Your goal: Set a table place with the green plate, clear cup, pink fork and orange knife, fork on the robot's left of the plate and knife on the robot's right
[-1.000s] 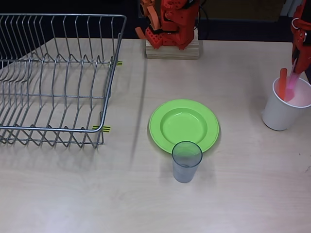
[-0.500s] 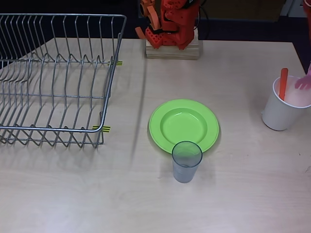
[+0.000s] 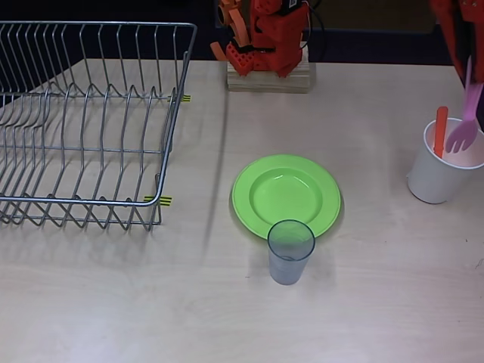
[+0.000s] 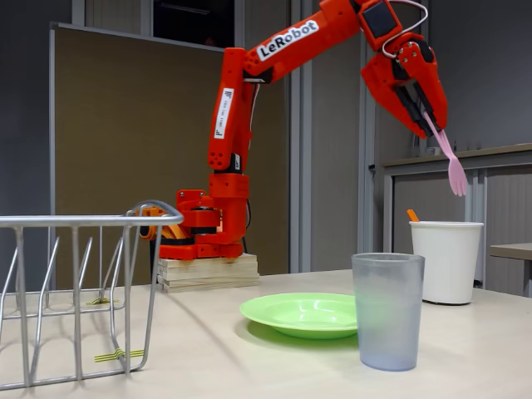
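Fixed view, pincer [image 4: 426,110] gripping pink fork [image 4: 450,160] (handle hidden)

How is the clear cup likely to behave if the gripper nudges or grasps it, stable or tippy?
The clear cup stands upright on the table just in front of the green plate. It is taller than it is wide and narrows toward its base, so a high nudge would probably tip it. It looks like thin, empty plastic, so likely light, with smooth sides that may slip in a loose grasp.

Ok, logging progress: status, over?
Gripper shut on pink fork, lifted above white cup. Orange knife in cup. Green plate empty.
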`<state>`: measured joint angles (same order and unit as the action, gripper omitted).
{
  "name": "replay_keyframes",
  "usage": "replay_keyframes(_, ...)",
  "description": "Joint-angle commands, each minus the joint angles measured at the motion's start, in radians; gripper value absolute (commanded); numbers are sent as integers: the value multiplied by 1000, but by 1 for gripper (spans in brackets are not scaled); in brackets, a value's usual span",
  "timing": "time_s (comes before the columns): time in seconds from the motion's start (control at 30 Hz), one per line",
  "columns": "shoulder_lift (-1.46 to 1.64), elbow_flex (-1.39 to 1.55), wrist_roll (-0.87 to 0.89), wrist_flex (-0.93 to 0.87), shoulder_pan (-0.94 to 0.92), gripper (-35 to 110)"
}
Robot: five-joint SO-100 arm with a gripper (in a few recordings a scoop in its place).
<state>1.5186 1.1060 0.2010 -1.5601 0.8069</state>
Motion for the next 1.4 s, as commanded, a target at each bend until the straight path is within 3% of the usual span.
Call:
replay_keyframes(0.0, 127, 215, -189, 110, -89, 0)
replay_keyframes(0.27, 206, 611, -581, 489, -215, 0)
replay_keyframes(0.47, 253, 908, -696, 850, -236, 0)
replay_keyframes(1.03, 255, 1417, -509, 1591, -259, 0)
replay_keyframes(1.37, 133, 1542, -264, 1690, -253, 0)
